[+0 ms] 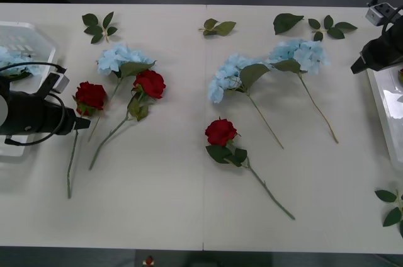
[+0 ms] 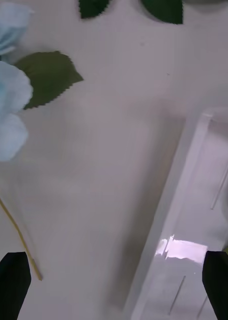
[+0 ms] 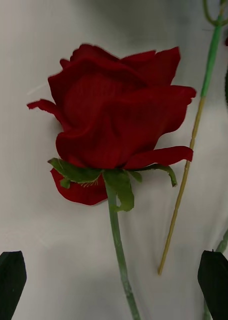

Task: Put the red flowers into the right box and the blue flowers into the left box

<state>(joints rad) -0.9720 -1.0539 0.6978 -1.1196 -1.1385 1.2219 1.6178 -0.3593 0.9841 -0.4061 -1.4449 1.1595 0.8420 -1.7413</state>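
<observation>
Rose (image 3: 116,112) lies on worktop (image 1: 189,204), far left, stem centred between wide-spread fingers of left end effector (image 3: 114,285). You lower straight, pinch stem just below bloom, avoid neighbouring yellow-green stem (image 3: 186,165). Right end effector (image 2: 114,292) moves wide beside right box (image 2: 194,210).

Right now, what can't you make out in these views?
- Left box: front view, cut by the edge and covered by the left arm; contents unclear.
- Right box: front view, cut by the edge; inside mostly out of sight.
- Leftmost rose: stem partly behind the left gripper.
</observation>
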